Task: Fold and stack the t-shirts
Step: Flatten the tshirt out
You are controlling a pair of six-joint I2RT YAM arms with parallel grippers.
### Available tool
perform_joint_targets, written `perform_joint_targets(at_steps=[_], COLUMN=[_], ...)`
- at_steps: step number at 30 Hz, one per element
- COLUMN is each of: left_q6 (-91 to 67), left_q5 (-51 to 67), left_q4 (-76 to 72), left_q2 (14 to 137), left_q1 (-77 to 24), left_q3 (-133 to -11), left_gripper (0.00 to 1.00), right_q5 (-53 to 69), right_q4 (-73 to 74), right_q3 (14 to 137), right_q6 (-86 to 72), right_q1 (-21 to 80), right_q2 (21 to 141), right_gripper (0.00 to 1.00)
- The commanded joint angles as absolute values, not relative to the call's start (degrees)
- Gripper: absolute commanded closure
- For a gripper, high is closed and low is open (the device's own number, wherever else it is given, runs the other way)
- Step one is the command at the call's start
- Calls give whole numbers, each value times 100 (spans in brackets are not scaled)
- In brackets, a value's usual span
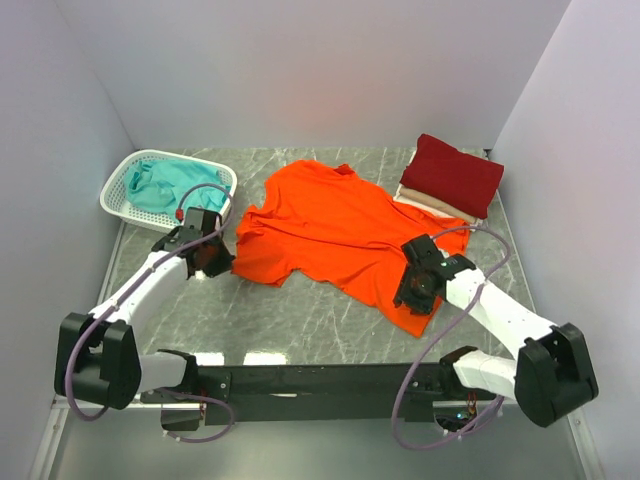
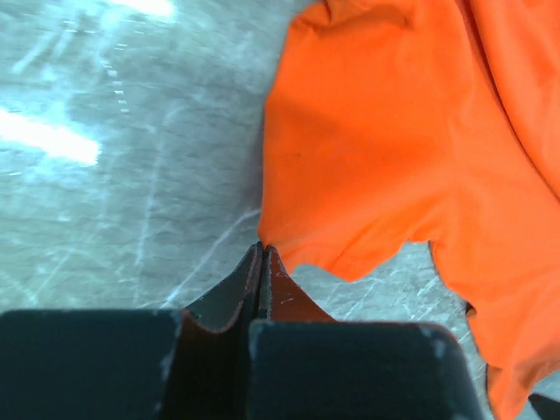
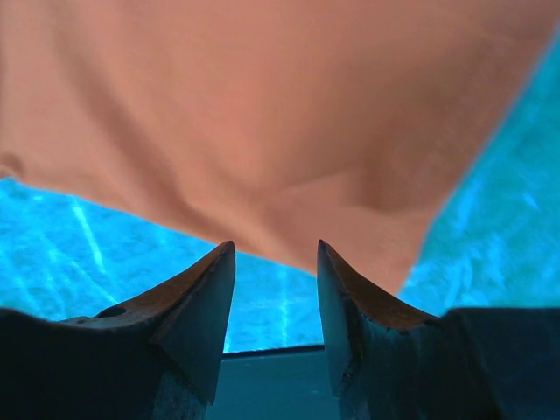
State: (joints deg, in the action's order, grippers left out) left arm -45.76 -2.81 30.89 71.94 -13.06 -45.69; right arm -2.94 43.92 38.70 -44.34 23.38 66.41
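Both arms reach forward and low. The left hand (image 2: 262, 251) is clenched on a sleeve corner of the orange t-shirt (image 1: 340, 225), which lies spread and rumpled mid-bench (image 1: 300, 325). The right hand (image 3: 276, 254) is released, its jaws apart at the hem.

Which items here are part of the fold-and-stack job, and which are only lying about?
Job: orange t-shirt, spread out; dark red t-shirt, folded, on the cream t-shirt; teal t-shirt, crumpled inside the white lattice basket.
Lying about: white lattice basket; the grey marble table under everything.
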Motion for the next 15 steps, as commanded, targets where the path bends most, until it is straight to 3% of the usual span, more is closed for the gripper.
perform_joint_targets(at_steps=[1, 15], left_q6=[-4377, -4122], left_q5=[-220, -53], left_q4=[3305, 3287], left_q2=[6970, 6873], left_q1=[-1125, -669], left_q3=[-4737, -4895], left_gripper=[99, 99], right_q5=[-738, -694], right_q4=[5027, 5326], right_q3=[3709, 3147], right_q6=[-4825, -5343], right_q1=[2408, 2733], right_q2=[6277, 6011], right_gripper=[51, 57])
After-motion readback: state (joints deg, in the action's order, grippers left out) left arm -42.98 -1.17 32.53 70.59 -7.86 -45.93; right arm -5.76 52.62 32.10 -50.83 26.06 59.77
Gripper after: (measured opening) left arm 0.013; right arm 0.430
